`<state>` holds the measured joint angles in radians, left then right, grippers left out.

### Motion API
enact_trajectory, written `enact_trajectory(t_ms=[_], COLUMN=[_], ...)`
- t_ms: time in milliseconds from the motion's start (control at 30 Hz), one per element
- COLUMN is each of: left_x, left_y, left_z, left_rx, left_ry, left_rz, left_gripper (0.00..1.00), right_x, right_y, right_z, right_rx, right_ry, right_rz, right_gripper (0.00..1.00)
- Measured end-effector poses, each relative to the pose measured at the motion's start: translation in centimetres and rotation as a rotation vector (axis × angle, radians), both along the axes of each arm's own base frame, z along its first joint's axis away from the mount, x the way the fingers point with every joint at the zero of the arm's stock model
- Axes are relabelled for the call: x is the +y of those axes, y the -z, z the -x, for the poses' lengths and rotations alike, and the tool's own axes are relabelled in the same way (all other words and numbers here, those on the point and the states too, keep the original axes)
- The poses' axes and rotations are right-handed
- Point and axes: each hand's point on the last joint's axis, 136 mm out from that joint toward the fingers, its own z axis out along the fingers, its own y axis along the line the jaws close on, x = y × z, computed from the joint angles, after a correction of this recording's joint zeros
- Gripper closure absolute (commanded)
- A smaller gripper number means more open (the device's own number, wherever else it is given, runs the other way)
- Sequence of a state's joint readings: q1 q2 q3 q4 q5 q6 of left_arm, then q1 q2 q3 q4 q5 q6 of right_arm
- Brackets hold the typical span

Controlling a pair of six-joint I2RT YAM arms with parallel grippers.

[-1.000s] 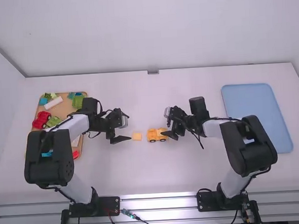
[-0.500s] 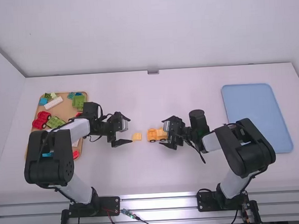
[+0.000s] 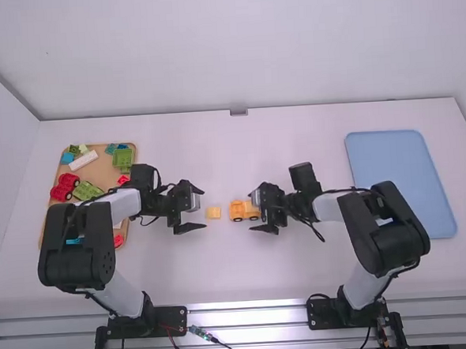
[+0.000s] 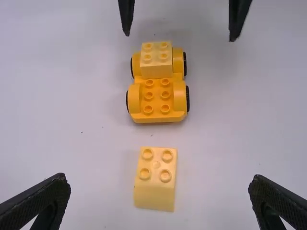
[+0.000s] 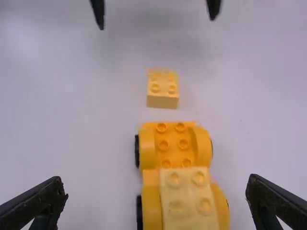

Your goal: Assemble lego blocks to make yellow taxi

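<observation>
Midway between the side edges of the table (image 3: 247,272), the wheeled base (image 4: 157,103) under its pale block (image 4: 156,69) could roll askew if my right claw (image 5: 157,178), spread beside it, closes unevenly, the loose block (image 4: 155,189) near, my left claw (image 4: 159,177) spread beyond

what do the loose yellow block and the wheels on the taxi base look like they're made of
Loose yellow block: probably moulded plastic, satin, with crisp round studs. Wheels: black rims, perhaps plastic or rubber; the look leaves that open.

Bright, even light, faint shadows
</observation>
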<state>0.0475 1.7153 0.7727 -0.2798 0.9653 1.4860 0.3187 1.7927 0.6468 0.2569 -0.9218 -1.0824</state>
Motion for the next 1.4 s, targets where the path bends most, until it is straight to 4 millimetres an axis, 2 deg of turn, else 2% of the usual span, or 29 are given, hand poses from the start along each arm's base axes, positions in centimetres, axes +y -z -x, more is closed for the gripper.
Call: enact_trajectory(t_ms=[100,167,333,433,767,1000,1100,1200,1333,1400], left_x=[-0.1,-0.3,-1.0,-1.1,-1.2,-1.3,-1.4,-1.5,-1.6,-1.6], left_y=[0.0,0.0,0.0,-0.2,-0.2,-0.5,0.4,1.5,3.0,3.3], left_z=[0.0,0.1,0.3,0.3,0.3,-1.0,-1.2,-1.1,-1.1,-1.0], left_rx=[0.000,-0.001,-0.009,-0.015,-0.042,-0.103,-0.081,-0.045,-0.019,-0.007], left_ry=[0.003,0.011,0.034,0.040,0.057,0.051,0.042,0.040,0.038,0.038], left_rz=[0.000,0.000,0.000,0.006,0.005,0.015,0.021,0.023,0.025,0.026], left_gripper=[0.01,0.01,0.01,0.01,0.01,0.01,0.01,0.01,0.01,0.01], right_x=[0.7,0.8,0.7,0.9,2.2,2.1,2.2,2.3,2.2,2.2], right_y=[-0.1,0.6,2.1,2.1,5.4,5.2,4.9,4.7,4.5,4.4], right_z=[-0.8,-1.6,-1.9,-2.1,-2.4,-2.7,-3.2,-3.4,-3.3,-3.2], right_rx=[-0.063,-0.074,-0.028,-0.021,0.161,0.174,0.143,0.116,0.080,0.079], right_ry=[-0.015,-0.007,0.003,0.008,0.002,-0.009,-0.009,-0.009,0.000,0.007], right_rz=[-0.029,-0.058,-0.098,-0.116,-0.095,-0.101,-0.112,-0.124,-0.145,-0.151], right_gripper=[0.01,0.01,0.01,0.01,0.01,0.01,0.00,0.05,0.19,0.22])
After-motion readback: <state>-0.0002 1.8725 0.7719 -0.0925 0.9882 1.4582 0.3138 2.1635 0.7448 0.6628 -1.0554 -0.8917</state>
